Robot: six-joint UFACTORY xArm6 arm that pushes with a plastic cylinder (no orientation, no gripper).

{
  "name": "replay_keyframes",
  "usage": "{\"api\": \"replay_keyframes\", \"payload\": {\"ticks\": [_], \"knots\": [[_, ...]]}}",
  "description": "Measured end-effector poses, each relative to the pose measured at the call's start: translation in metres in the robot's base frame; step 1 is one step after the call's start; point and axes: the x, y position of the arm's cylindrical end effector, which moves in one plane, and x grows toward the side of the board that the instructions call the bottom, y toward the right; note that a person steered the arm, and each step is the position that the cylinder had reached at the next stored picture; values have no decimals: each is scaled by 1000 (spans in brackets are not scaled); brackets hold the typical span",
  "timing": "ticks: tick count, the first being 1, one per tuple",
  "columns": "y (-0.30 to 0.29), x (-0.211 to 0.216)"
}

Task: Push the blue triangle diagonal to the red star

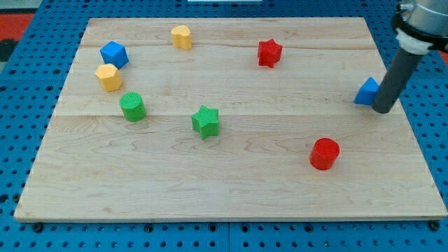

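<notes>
Blue triangle, apex up-right, touches my tip; no claw visible.

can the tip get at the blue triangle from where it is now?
Probably yes. My tip sits right against the blue triangle on its right side, near the board's right edge. Nothing lies between them, and the red star is up-left across open board.

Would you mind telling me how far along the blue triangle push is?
Done: my tip has reached the blue triangle, sitting against its right side near the board's right edge. In hand: contact for the push. Left: the triangle remains well right of and below the red star.
</notes>
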Motion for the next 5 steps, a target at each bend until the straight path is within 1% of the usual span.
{"api": "replay_keyframes", "payload": {"ticks": [1, 2, 3, 4, 5], "knots": [[3, -15], [-59, -28], [-54, -27], [31, -25], [62, -63]]}}
